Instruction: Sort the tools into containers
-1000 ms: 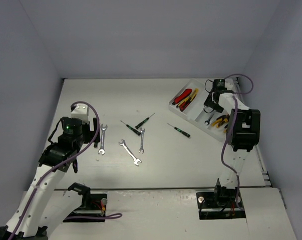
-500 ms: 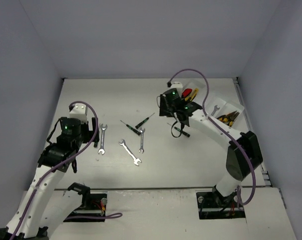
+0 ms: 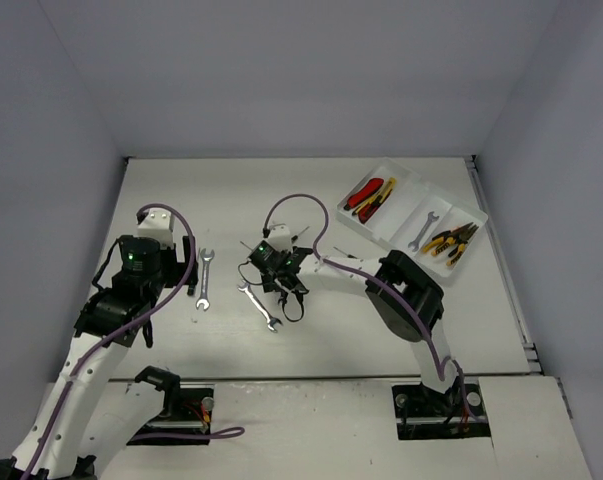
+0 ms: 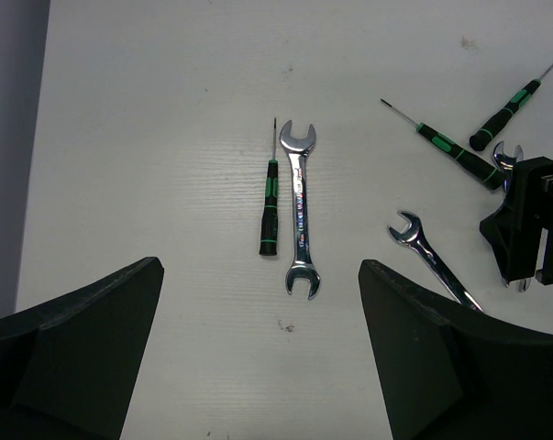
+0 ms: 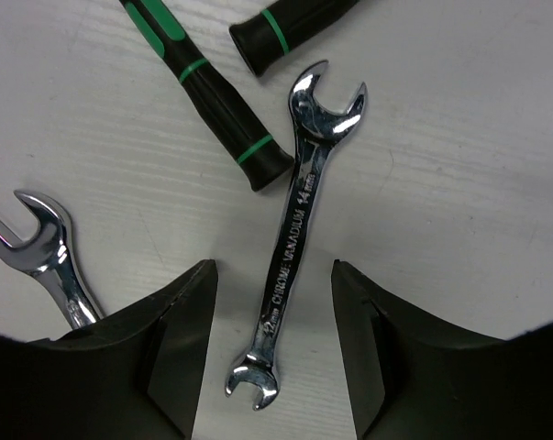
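My right gripper [image 3: 282, 279] is open and low over a silver wrench [image 5: 294, 238], which lies on the table between its fingers [image 5: 175, 339] without touching them. Two black-green screwdrivers [image 5: 216, 105] lie just beyond it, and a second wrench [image 5: 42, 247] lies to its left. My left gripper [image 4: 258, 312] is open and empty, short of a third wrench [image 4: 299, 211] and a screwdriver [image 4: 270, 206] lying side by side. The white tray [image 3: 388, 172] at the far right holds utility knives [image 3: 369, 195], a wrench [image 3: 426, 225] and pliers [image 3: 446, 240] in separate compartments.
The right arm's link and purple cable [image 3: 321, 262] stretch across the middle of the table. The right gripper [image 4: 533, 225] shows at the right edge of the left wrist view. Walls close the table on the left, back and right.
My right arm has swung from the tray at the far right to the table's middle and come down over a wrench. The left arm has barely moved.
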{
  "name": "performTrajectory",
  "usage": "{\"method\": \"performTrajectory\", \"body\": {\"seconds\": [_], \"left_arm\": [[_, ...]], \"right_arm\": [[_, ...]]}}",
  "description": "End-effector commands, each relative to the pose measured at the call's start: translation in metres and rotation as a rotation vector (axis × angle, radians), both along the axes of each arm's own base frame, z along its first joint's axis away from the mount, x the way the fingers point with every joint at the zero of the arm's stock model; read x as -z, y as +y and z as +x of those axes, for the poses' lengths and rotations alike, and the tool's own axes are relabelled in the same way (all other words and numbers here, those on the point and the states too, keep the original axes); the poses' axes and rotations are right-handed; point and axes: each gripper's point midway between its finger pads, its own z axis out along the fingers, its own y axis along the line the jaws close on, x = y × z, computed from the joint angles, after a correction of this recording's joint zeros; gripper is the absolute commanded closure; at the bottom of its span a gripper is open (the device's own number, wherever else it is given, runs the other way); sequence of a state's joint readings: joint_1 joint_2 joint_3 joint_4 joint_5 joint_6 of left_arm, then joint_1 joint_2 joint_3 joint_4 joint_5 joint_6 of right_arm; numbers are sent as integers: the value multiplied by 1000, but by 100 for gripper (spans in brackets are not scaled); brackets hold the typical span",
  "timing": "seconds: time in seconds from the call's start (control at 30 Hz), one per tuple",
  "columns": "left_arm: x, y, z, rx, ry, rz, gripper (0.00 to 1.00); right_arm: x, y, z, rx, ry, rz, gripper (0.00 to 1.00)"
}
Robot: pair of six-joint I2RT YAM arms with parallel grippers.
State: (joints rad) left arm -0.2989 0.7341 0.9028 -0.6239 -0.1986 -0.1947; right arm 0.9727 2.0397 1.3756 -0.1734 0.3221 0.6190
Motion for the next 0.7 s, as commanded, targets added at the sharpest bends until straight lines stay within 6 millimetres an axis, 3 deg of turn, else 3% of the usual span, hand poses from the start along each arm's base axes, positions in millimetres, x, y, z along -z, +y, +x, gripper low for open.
{"method": "performTrajectory", "body": {"seconds": [0.0,0.2,0.47,0.67], "left_arm": [[-15,-2,8,-8,-58,-30,15],[-15,-1,8,-9,-59,-29,15],[-14,-1,8,-10,-58,-27,15],[-13,-3,8,-3,-52,-30,15]], "right_arm": [[-13,10,17,94,-67,45,52],[1,6,15,113,-57,16,63],[24,-23,-1,113,-10,-67,98],[20,-64,-35,43,35,-123,100]]}}
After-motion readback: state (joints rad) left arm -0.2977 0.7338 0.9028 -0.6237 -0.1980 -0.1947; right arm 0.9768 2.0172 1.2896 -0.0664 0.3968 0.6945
